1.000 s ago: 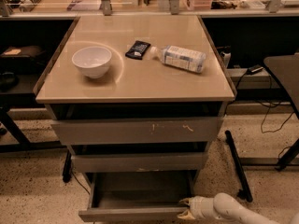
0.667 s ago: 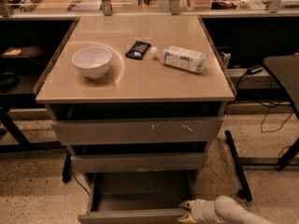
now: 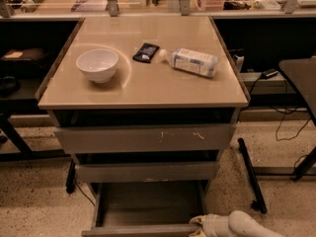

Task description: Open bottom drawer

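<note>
Bottom drawer (image 3: 148,204) — lowest of three under the table (image 3: 148,95) — well out past the two fronts above, tray floor in view, front down at the lower frame edge. Gripper (image 3: 198,226) low at the right end of that front, touching or just beside it. Clamped on the lip or merely resting against it: impossible to tell. Arm (image 3: 247,226) in from the lower right.

Judged nearly done, perhaps done; only a last bit of travel left, if any.

To finish well: pull straight out along the runners, toward the camera, never sideways. With contact at the right end rather than the middle, easy to skew the tray and jam it — so keep the pull slow and even, and ease off at any sign of binding. Hold the wrist level with the front; no lifting, no pressing down, to avoid losing the lip. Stop short of the runners' end rather than yank the tray off or drag the whole table.

Mind the top as well: bowl (image 3: 97,64), bottle (image 3: 192,61) on its side, dark packet (image 3: 146,52) between them. Avoid any jerk, for fear of rolling the bottle. Leave the middle front (image 3: 145,172) and top front (image 3: 143,138) untouched.
</note>
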You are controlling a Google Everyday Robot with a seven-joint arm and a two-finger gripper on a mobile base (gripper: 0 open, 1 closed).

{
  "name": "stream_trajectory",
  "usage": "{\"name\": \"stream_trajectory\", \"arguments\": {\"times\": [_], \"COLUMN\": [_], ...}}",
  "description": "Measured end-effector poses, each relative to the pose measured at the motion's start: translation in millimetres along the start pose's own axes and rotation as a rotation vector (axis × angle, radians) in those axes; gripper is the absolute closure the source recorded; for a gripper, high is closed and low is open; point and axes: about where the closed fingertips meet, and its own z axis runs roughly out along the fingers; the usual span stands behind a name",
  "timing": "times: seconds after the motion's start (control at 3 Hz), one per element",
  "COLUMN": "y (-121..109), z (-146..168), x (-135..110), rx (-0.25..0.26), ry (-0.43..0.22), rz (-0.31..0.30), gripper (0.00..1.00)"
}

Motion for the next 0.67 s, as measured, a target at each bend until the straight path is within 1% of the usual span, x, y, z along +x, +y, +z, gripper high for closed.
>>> {"name": "stream_trajectory", "arguments": {"times": [0.33,0.67], "y": [1.5,1.4], "z": [-0.3,1.2], "x": [-2.9,-5.3], "rx": [0.0,-0.007], "ry": [0.0,-0.008], "rz": [0.0,0.0], "gripper": [0.87,0.64]}}
